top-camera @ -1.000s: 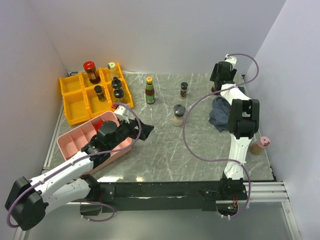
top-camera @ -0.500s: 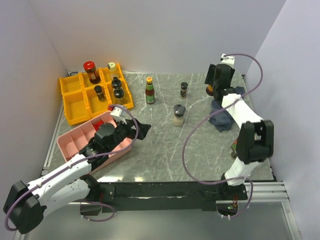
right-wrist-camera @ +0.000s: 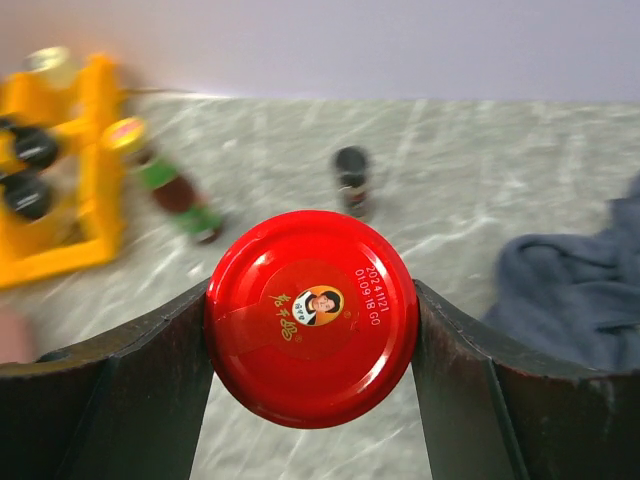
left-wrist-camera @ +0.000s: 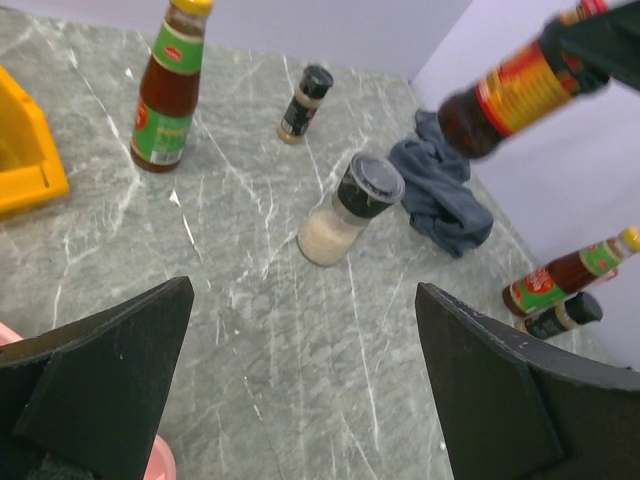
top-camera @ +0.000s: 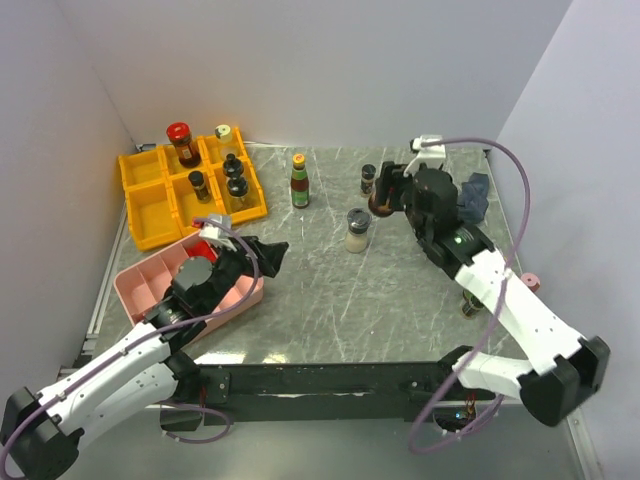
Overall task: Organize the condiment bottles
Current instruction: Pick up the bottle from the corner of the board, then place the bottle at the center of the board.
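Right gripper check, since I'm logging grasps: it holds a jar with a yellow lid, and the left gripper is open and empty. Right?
Not quite. The jar in the right gripper has a red lid, not a yellow one, as the right wrist view shows. The rest stands: the left gripper is open and empty.

Bins (top-camera: pixel 150 215) sit back left (several jars (top-camera: pixel 183 144) inside), a divided tray (top-camera: pixel 135 285) before them; the shaker (top-camera: pixel 357 230) stands centre, cloth (top-camera: pixel 473 195) far right
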`<state>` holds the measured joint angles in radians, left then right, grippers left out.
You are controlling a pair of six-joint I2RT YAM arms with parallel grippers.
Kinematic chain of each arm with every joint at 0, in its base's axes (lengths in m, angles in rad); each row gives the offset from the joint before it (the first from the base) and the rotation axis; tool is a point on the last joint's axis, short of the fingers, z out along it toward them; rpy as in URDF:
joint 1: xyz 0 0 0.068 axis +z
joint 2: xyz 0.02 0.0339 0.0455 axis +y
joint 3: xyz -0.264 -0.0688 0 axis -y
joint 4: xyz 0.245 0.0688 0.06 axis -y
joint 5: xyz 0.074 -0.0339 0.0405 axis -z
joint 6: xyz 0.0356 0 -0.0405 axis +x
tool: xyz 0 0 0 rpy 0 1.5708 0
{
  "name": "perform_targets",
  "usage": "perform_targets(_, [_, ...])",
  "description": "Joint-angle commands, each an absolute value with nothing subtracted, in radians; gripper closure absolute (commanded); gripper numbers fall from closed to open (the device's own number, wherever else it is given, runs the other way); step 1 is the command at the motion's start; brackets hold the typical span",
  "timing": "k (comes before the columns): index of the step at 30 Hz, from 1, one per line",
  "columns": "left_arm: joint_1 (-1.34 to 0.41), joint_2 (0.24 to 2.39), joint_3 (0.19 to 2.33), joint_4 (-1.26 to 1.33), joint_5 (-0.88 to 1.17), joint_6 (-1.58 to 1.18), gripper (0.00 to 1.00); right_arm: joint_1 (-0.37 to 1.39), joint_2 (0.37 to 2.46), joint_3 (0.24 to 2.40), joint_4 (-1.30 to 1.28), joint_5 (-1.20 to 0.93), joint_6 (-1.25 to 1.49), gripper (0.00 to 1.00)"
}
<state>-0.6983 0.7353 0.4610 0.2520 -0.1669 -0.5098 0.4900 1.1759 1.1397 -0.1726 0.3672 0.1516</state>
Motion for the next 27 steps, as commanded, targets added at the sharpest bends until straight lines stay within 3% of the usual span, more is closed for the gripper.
perform_targets(1, [-0.703,0.675,0.475,0.239,-0.225,-0.534,0.01,0.572,1.022,1.111,-0.14,0.315,0.207,0.83])
perform_targets(8, [-0.703,0.627,0.564,0.057,-0.247,-0.637,0.0,0.732,0.957,0.985,-0.129,0.229,0.288,0.83])
perform_targets(17, [-0.703,0.571,0.647,-0.117,-0.33,-0.676,0.01,0.942,1.025,0.847,-0.02,0.287,0.334,0.8])
perform_targets(27, [-0.703,0.523,0.647,-0.179,-0.38,-0.67,0.01,1.17,1.187,0.781,0.109,0.528,0.339,0.77])
